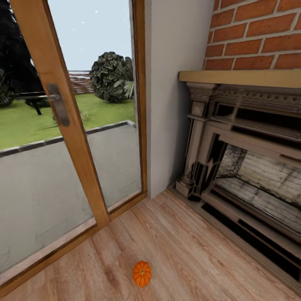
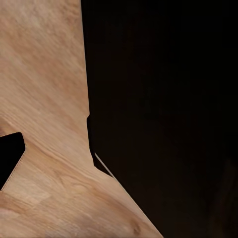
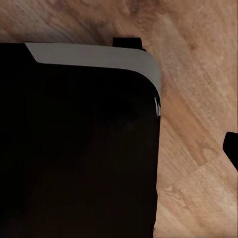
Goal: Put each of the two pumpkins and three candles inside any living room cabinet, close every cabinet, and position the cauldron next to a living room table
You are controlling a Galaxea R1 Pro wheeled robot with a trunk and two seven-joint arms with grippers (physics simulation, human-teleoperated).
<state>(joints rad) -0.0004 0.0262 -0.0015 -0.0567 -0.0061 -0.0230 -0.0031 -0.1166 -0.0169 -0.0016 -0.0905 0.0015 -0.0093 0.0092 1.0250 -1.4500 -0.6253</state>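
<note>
We see one pumpkin point(image 1: 142, 273) on the wood floor point(image 1: 188, 251) near the fireplace point(image 1: 246, 167), likely light, rigid, ribbed, best gripped across its sides; gripper states we cannot tell.

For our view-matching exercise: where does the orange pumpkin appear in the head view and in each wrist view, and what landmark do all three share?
Head view: pumpkin on the wooden floor, bottom centre, in front of the glass door.
Left wrist view: not in it.
Right wrist view: not in it.
Shared landmark: the wooden floor's plank grain.
</note>
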